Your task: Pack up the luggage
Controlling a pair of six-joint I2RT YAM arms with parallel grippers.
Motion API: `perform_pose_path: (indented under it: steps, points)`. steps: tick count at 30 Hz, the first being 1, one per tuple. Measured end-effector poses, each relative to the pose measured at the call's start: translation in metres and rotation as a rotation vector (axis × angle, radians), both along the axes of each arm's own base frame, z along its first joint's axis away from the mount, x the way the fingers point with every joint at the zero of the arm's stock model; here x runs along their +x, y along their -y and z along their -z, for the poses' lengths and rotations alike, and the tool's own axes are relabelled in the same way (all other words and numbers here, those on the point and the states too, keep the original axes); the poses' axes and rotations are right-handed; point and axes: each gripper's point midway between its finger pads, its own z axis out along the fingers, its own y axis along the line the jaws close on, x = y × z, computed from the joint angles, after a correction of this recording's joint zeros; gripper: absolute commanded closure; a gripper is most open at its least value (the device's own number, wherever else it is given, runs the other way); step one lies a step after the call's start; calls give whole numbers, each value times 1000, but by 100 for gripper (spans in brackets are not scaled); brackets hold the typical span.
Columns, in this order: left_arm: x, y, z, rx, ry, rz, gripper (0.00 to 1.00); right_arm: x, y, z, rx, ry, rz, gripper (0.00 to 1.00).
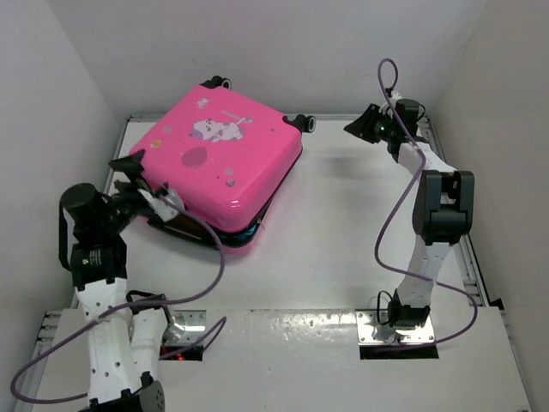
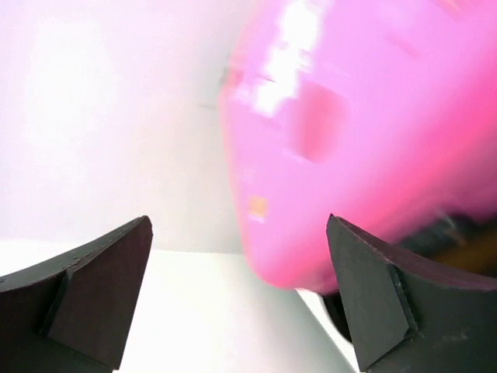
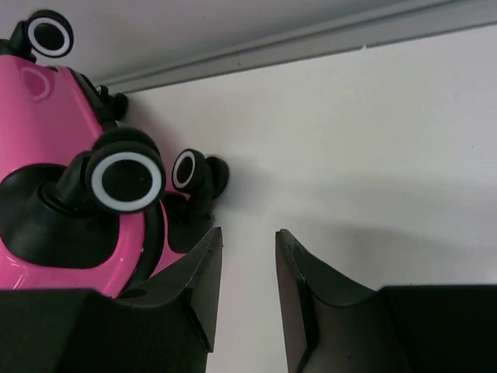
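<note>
Here, glossy pink hard-shell luggage (image 1: 225, 163), rounded corners

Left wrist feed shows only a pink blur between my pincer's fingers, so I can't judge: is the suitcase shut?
Observer: From above, the hot-pink hard-shell suitcase lies flat with its lid down, but a dark gap shows along its near side.
Operator: Where is my left pincer on it?
Observer: The left pincer is open at the suitcase's left corner.
Operator: And the right one?
Observer: The right pincer is open and empty. It is beside the black, white-ringed wheels at the far end and does not touch them.
</note>
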Motion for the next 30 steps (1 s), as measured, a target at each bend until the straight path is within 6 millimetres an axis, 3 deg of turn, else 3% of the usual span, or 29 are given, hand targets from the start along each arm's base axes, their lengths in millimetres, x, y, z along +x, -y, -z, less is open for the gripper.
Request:
perform_pose_path:
  steps: [3, 5, 7, 9, 11, 13, 14, 16, 17, 19, 21, 22, 24, 27, 30]
  points:
    - [13, -13, -58, -219, 45, -117, 11, -5, -5, 6, 0, -35, -8, 66]
    - [37, -34, -87, -375, 31, -236, 28, -7, -7, 10, -5, -50, -12, 66]
    - [80, -63, -123, -525, 17, -365, 49, -10, -9, 13, -10, -66, -19, 66]
    - [132, -95, -147, -636, 7, -472, 59, -13, -10, 17, -15, -84, -26, 67]
    - [192, -129, -158, -737, -3, -566, 65, -17, -11, 21, -19, -103, -36, 68]
    - [256, -158, -134, -806, -54, -642, 65, -21, -12, 24, -27, -121, -48, 69]
    - [284, -171, -112, -826, -79, -675, 66, -23, -12, 26, -30, -130, -55, 69]
    - [326, -188, -34, -844, -214, -766, 66, -29, -15, 30, -38, -150, -76, 69]
    - [339, -193, 18, -842, -311, -819, 66, -34, -17, 34, -43, -166, -94, 69]
    - [346, -190, 88, -829, -451, -872, 66, -40, -23, 38, -55, -184, -122, 69]
    - [342, -181, 151, -811, -593, -915, 66, -49, -35, 43, -73, -202, -166, 69]
    - [340, -175, 170, -816, -646, -915, 66, -53, -44, 45, -79, -210, -193, 69]
    - [343, -163, 192, -836, -708, -881, 72, -64, -64, 48, -95, -225, -253, 69]
    - [347, -140, 201, -868, -774, -759, 75, -74, -89, 44, -114, -238, -323, 69]
    - [333, -122, 205, -848, -821, -622, 78, -64, -112, 21, -135, -184, -374, 69]
